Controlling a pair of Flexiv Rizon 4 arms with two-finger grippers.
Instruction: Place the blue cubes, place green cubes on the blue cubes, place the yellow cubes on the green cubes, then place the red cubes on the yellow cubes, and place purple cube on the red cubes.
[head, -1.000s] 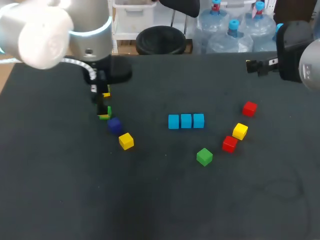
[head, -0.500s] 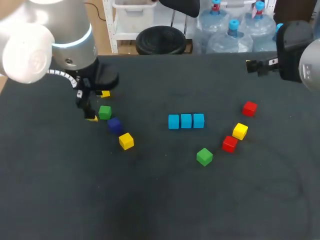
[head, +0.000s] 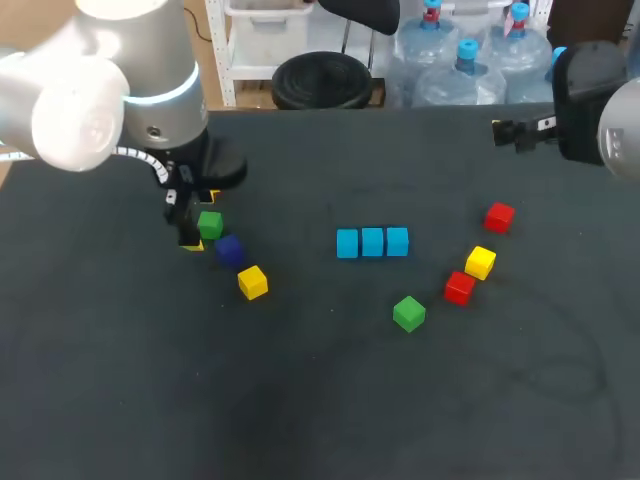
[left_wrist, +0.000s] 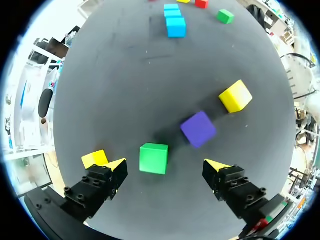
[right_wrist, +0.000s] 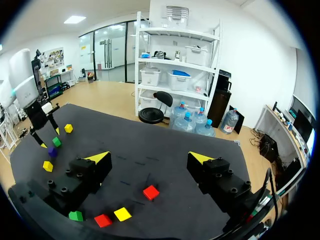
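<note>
Blue cubes (head: 372, 242), 3 in a row, look placed, so greens are next: left gripper (left_wrist: 166, 168), jaws spread, straddles the green cube (left_wrist: 154, 158) off-centre; next centre and pinch it; right gripper (right_wrist: 149, 159) spread, well apart.

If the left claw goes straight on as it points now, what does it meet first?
Likely the green cube, lying between its open fingers; depth is unclear, so they may pass beside it onto the table.
</note>
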